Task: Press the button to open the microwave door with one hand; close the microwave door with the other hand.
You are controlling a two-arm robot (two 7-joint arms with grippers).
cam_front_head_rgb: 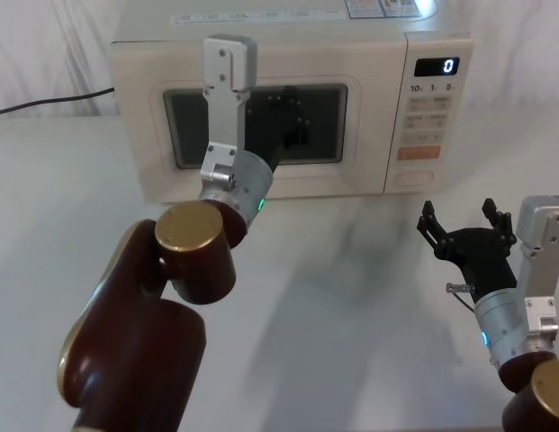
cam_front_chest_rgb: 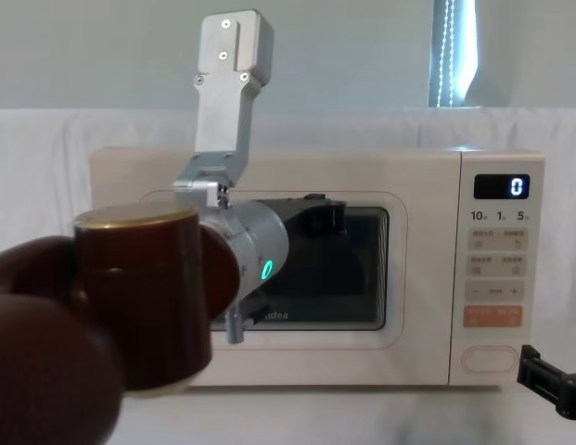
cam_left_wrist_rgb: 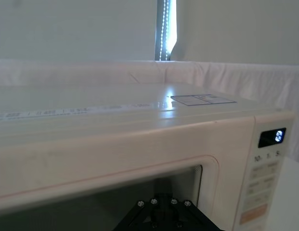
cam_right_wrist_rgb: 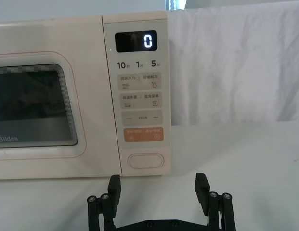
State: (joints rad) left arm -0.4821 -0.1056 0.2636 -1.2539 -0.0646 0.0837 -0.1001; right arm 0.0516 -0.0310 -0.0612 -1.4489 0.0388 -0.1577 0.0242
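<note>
We see the microwave door (cam_front_head_rgb: 261, 126) shut flush at upper centre. Our left gripper (cam_front_head_rgb: 293, 121) rests against its glass window, presumably having pushed it closed; finger spread cannot be determined. Our right gripper (cam_right_wrist_rgb: 159, 185) hangs at lower right, jaws wide apart and empty, facing the button (cam_right_wrist_rgb: 146, 160).

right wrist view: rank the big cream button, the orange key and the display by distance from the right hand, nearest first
1. The button: bottom of the control panel, just ahead of the open right hand.
2. The orange key: directly above the button.
3. The display: top of the panel, reading 0, farthest.
</note>
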